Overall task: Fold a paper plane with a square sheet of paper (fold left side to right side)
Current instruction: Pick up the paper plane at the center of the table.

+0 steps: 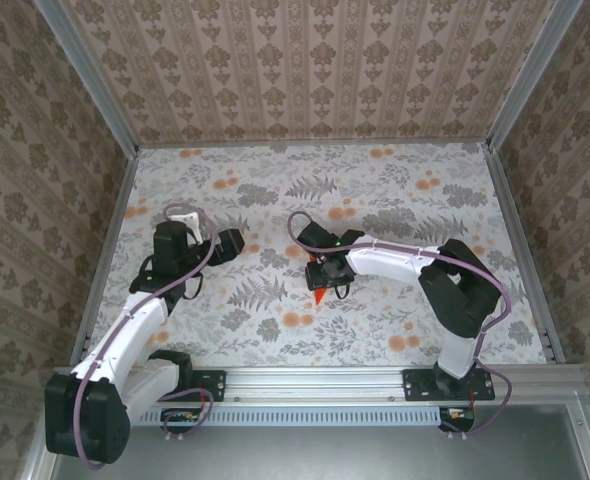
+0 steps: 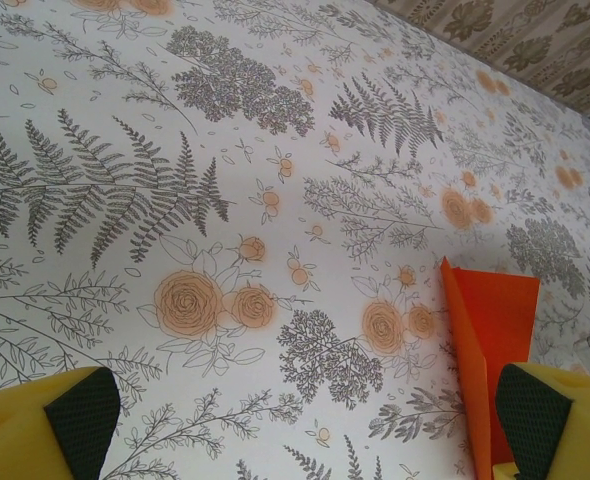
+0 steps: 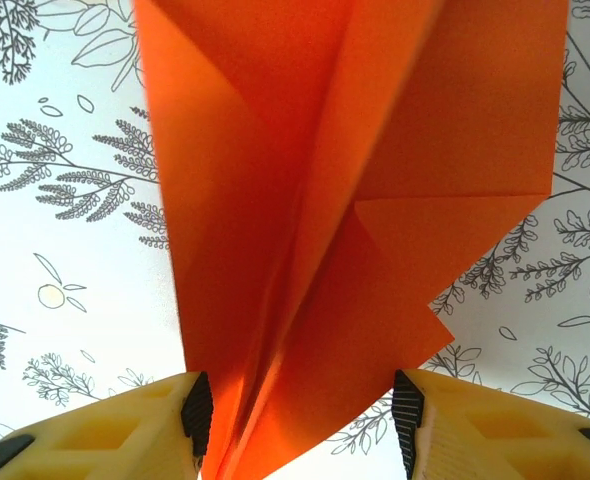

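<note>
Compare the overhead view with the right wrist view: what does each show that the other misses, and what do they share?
The overhead view adds the whole setup: the left arm, the right arm, the metal rail at the near edge and the patterned walls. The right wrist view adds the creases and layers in the orange paper, with yellow fingers standing apart on either side of it. Both show the orange paper at the right gripper, over the flowered table cover.

orange paper (image 2: 495,320) on floral table (image 1: 375,190)
</note>
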{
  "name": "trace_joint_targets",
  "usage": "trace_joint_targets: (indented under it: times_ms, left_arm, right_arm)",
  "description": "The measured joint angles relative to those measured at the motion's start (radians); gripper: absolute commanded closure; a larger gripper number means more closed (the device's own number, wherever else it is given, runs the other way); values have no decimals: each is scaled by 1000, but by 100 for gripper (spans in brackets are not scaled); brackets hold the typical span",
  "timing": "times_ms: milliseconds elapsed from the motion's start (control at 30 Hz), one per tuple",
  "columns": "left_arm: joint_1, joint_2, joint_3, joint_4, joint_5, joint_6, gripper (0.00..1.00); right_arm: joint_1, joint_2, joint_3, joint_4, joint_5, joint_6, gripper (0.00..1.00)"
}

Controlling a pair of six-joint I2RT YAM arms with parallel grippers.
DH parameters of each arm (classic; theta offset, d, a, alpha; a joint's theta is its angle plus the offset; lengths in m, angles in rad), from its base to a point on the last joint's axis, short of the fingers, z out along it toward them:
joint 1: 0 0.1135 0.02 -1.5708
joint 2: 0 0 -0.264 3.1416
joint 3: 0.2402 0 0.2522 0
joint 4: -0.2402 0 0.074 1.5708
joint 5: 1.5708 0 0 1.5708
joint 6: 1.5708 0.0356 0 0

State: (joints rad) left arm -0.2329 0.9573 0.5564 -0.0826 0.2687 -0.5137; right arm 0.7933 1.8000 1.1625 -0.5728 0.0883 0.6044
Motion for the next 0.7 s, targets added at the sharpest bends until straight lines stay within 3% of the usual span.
trace_joint_targets:
  times_ms: [200, 400, 700]
  left_arm:
    - [6, 1, 0, 0, 7, 0, 0]
    - [6, 5, 0, 0, 11, 0, 0]
    - [12, 5, 0, 0, 17, 0, 0]
  right_arm:
    - [17, -27, 0, -14, 25, 1, 36]
    - [25, -53, 0, -19, 50, 2, 35]
    - [25, -45, 2, 1, 39, 26, 45]
